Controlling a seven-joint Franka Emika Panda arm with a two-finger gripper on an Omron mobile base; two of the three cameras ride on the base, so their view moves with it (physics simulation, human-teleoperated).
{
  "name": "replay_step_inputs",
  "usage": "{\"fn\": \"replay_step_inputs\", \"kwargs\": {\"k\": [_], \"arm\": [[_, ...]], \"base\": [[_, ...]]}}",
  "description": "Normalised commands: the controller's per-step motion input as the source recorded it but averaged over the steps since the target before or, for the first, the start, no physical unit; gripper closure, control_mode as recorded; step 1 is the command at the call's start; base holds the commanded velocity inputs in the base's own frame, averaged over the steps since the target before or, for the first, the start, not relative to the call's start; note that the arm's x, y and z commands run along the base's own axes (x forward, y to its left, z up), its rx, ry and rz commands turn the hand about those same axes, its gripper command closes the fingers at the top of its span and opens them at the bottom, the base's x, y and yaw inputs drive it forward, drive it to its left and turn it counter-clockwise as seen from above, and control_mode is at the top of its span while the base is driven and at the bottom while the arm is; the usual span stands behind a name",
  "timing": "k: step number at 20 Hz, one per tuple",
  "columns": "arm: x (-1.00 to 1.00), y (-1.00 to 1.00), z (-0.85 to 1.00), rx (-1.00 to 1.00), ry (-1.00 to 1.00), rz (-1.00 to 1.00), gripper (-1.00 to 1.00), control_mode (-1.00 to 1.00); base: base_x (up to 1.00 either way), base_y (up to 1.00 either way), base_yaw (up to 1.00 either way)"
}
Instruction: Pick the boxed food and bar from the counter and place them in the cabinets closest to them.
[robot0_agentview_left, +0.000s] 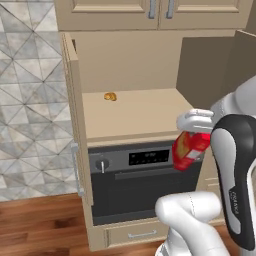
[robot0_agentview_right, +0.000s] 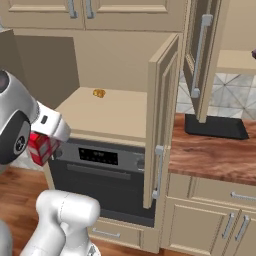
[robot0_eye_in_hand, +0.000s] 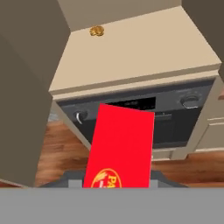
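My gripper (robot0_agentview_left: 193, 134) is shut on the boxed food (robot0_agentview_left: 189, 149), a red box with an orange-yellow picture. It hangs in front of the oven, just below the front edge of the open cabinet's tan shelf (robot0_agentview_left: 135, 117). In the hand view the boxed food (robot0_eye_in_hand: 120, 148) rises between my fingers toward that shelf (robot0_eye_in_hand: 135, 52). From the right side the boxed food (robot0_agentview_right: 41, 148) shows under my white hand. The reddish-brown counter (robot0_agentview_right: 215, 155) lies to the right. The bar is out of view.
A small golden item (robot0_agentview_left: 110, 96) sits at the back of the shelf. Both cabinet doors (robot0_agentview_right: 162, 120) stand open, one on each side. A black oven (robot0_agentview_left: 142, 180) sits below the shelf. A dark flat object (robot0_agentview_right: 215, 126) rests on the counter.
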Motion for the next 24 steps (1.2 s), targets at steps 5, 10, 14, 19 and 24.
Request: {"fn": "replay_step_inputs", "kwargs": {"k": [5, 10, 14, 19, 24], "arm": [[0.0, -0.07, 0.01, -0.11, 0.03, 0.16, 1.0, -1.0], [0.0, -0.03, 0.0, 0.0, 0.0, 0.03, 1.0, -1.0], [0.14, 0.05, -0.08, -0.04, -0.05, 0.0, 1.0, -1.0], [0.12, 0.09, -0.25, -0.11, -0.1, 0.02, 1.0, -1.0], [0.27, 0.08, -0.05, -0.06, -0.04, 0.03, 1.0, -1.0]], "base": [[0.0, 0.0, 0.0], [0.0, 0.0, 0.0], [0.0, 0.0, 0.0], [0.0, 0.0, 0.0], [0.0, 0.0, 0.0]]}}
